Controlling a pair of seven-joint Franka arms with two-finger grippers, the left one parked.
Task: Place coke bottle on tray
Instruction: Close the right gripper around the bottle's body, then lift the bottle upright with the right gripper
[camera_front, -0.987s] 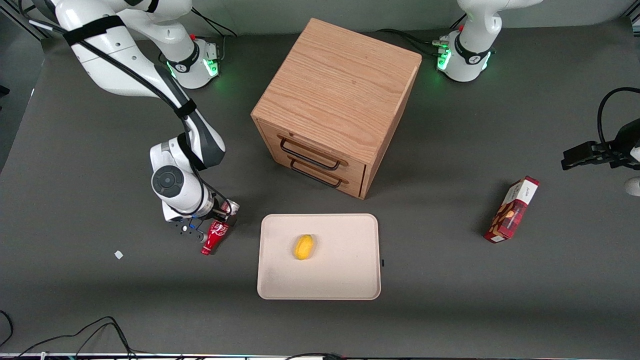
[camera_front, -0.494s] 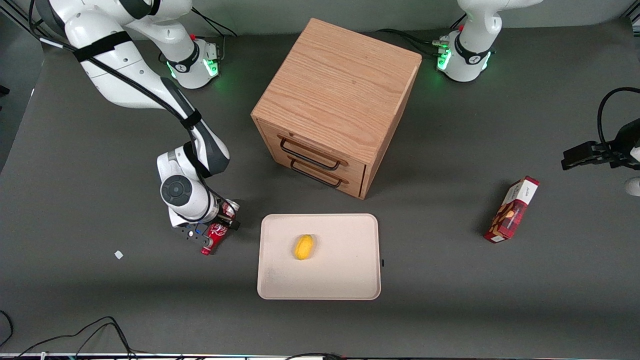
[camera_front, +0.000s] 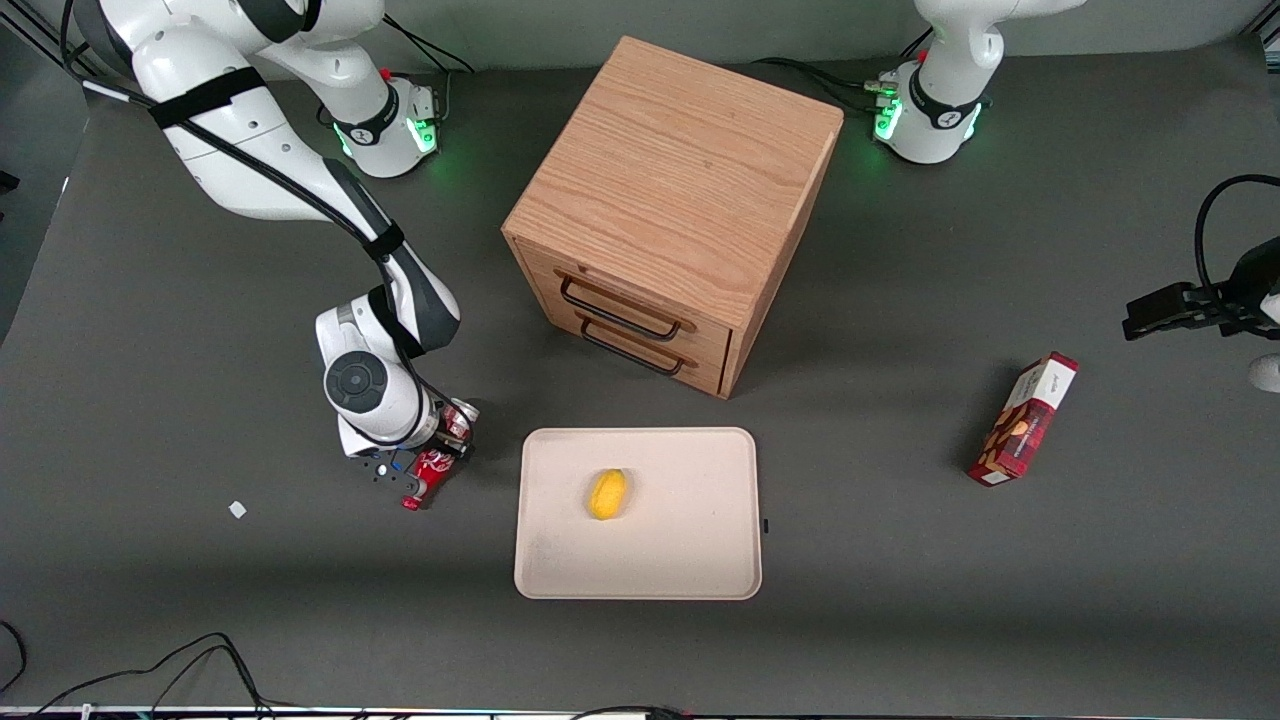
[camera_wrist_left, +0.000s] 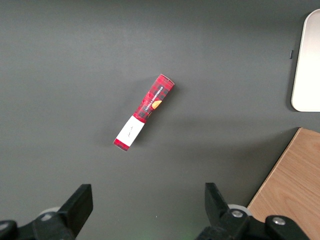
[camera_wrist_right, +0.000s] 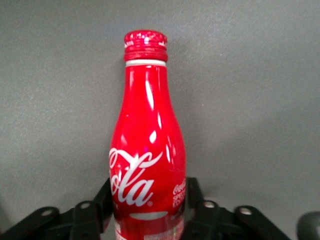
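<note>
Lying between the hand's (camera_front: 425, 468) fingers: coke bottle (camera_front: 431, 470).

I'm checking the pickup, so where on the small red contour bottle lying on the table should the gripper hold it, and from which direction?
Probably the wide lower body of the small red contour bottle, from above, fingers straddling its width. It lies on its side, and the neck is narrower and tapered. The gripper is already down over that lower body.

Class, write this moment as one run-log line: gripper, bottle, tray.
gripper: fingers closing on coke bottle | bottle: lying on table beside tray | tray: holds lemon only
</note>
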